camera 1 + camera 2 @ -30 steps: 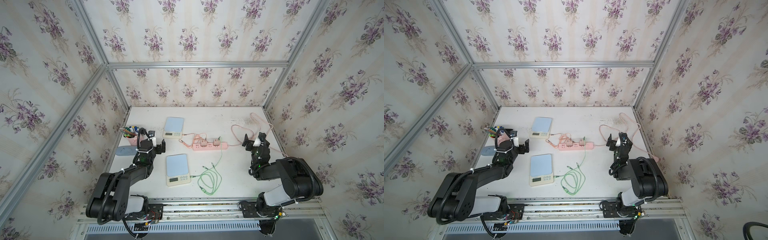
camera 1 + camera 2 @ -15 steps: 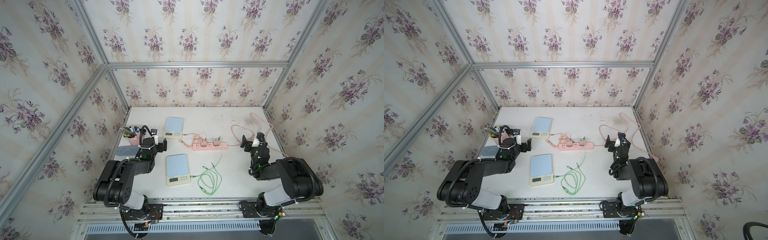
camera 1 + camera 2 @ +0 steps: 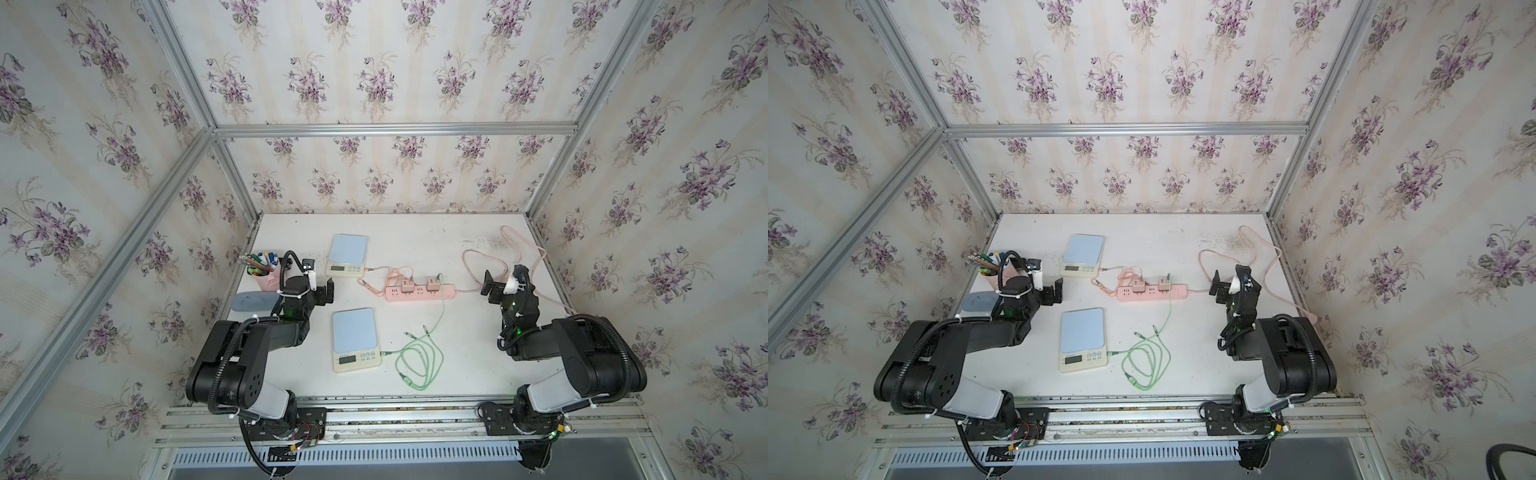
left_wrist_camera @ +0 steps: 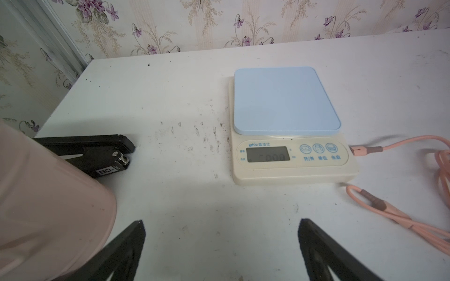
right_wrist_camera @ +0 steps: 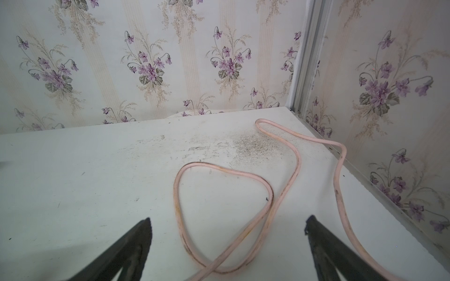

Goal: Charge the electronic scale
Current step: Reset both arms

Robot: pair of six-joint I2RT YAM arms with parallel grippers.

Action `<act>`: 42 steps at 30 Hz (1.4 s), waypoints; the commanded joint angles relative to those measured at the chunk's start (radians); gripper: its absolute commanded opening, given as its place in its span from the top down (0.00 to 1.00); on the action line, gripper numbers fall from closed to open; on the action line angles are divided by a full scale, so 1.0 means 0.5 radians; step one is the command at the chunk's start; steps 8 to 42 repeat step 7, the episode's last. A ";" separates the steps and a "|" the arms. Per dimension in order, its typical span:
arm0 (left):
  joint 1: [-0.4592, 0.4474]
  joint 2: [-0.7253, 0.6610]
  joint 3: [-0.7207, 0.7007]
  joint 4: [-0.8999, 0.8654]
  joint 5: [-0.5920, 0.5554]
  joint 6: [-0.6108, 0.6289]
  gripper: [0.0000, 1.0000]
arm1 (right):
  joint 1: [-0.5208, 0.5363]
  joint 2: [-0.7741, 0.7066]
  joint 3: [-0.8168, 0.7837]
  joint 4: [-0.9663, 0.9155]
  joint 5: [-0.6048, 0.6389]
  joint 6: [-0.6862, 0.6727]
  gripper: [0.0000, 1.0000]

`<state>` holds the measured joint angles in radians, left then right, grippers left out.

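Pale-blue-topped cream electronic scale (image 3: 355, 338) at the front of the white surface (image 3: 415, 237) — cable attached, charging looks set up.
A braided green charging cable (image 3: 415, 347) runs from an adapter on the pink power strip (image 3: 419, 293) to a plug meeting that scale's side; whether it is fully seated is too small to tell. The matching second scale (image 4: 287, 121) farther back likewise has a pink cable (image 4: 365, 149) at its side. The left jaws and right jaws stand released and empty, clear of everything — little seems left beyond checking the plug.
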<state>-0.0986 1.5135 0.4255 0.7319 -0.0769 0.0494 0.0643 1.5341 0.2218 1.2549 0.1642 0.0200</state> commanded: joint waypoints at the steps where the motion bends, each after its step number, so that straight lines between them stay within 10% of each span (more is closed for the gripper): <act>1: 0.003 0.002 0.010 0.037 -0.006 0.001 0.01 | 0.000 0.027 0.035 -0.017 -0.015 0.006 0.00; 42: 0.004 0.001 0.009 0.037 -0.007 0.001 0.01 | 0.000 -0.002 0.005 0.010 -0.020 0.004 0.00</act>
